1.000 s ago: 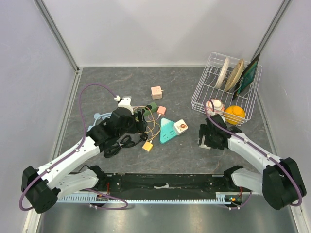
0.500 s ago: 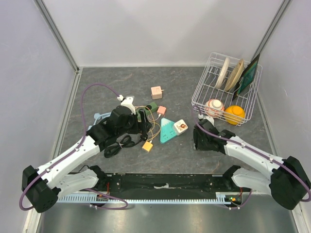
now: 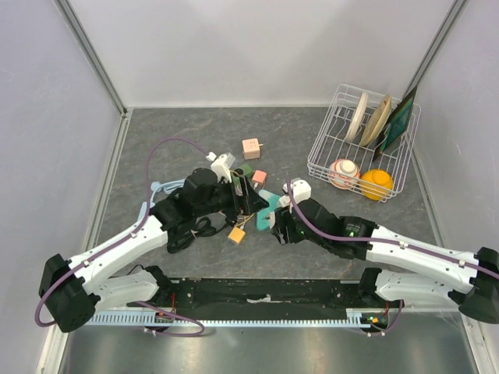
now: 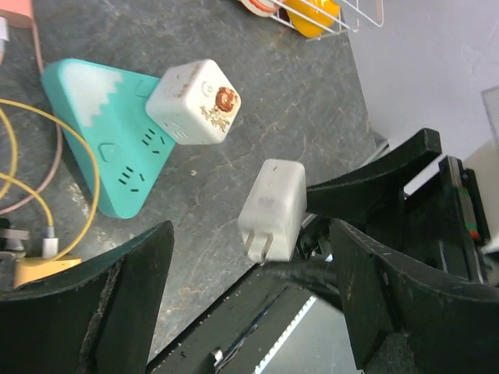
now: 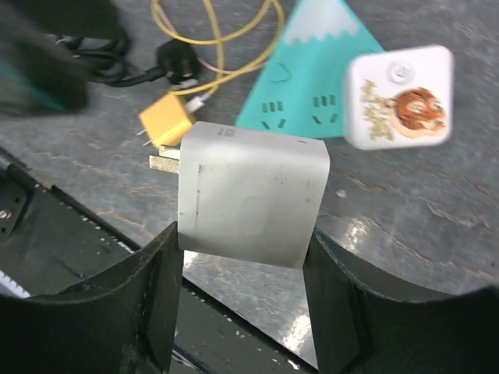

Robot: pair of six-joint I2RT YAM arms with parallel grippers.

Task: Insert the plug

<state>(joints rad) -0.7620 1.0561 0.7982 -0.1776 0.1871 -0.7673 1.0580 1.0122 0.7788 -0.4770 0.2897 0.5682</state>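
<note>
My right gripper (image 5: 245,243) is shut on a white square plug (image 5: 251,201), its brass prongs pointing left, held well above the table in front of the teal triangular power strip (image 5: 308,74). A white cube adapter (image 5: 399,97) with a cartoon face sits in the strip. In the top view the right gripper (image 3: 274,222) is just near of the strip (image 3: 270,204). My left gripper (image 3: 251,196) is open and empty at the strip's left side. The left wrist view shows the strip (image 4: 101,148), the cube (image 4: 195,101) and the held plug (image 4: 273,204).
A yellow plug (image 3: 236,234) with yellow cable, black cables (image 3: 191,230), a pink plug (image 3: 259,178) and a pink cube (image 3: 251,147) lie around the strip. A white wire dish rack (image 3: 321,145) with plates and bowls stands at the back right.
My right arm has swung left from beside the dish rack to just in front of the power strip. My left gripper has moved right, towards the strip.
</note>
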